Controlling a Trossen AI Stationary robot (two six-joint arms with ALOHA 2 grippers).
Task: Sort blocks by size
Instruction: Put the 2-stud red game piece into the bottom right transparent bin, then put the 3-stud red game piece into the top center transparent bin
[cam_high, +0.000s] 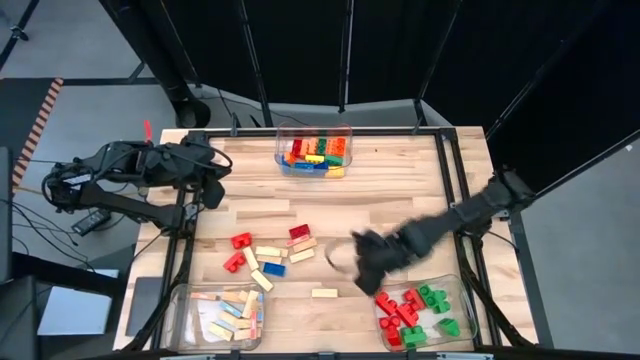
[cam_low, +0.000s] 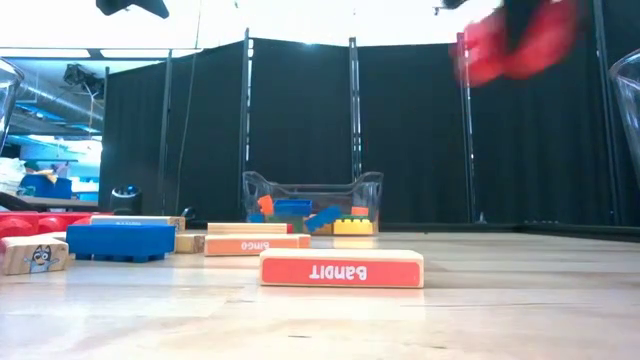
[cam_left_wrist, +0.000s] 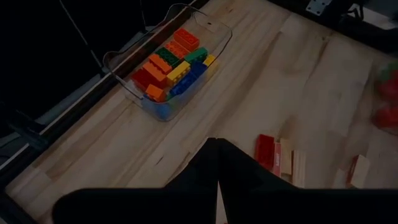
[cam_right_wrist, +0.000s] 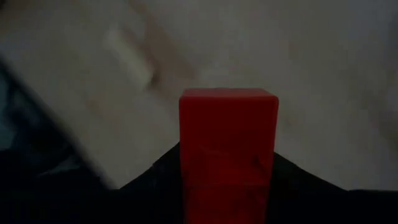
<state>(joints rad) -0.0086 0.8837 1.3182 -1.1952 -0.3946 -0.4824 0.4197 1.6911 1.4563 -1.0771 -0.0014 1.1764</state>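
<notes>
Right gripper (cam_high: 372, 262) grips a large red studded plastic brick (cam_right_wrist: 227, 146); carry toward 5 o'clock clear bin (cam_high: 462, 285), release low.

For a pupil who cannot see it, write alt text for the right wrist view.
A red block fills the middle of the picture, held between the two dark fingers of the right gripper. Behind it lies blurred pale wooden table, with one pale bar-shaped block lying on it farther off.
</notes>
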